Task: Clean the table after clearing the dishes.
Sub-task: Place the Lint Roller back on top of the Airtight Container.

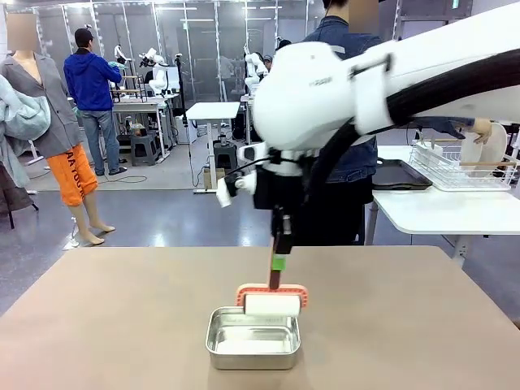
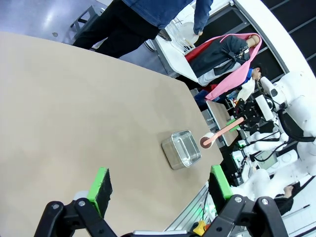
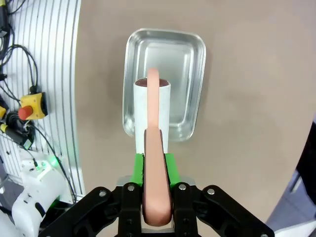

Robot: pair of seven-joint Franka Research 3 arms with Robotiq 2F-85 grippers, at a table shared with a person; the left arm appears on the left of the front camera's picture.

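Beige table (image 1: 122,325), steel pan (image 1: 253,338), right pincer (image 3: 156,170) holding lint roller (image 1: 272,304) above it

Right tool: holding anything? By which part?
Yes. The right tool is shut on the lint roller, gripping its salmon handle near the handle's end, roller head hanging over the steel pan. The left tool is open, holding nothing.
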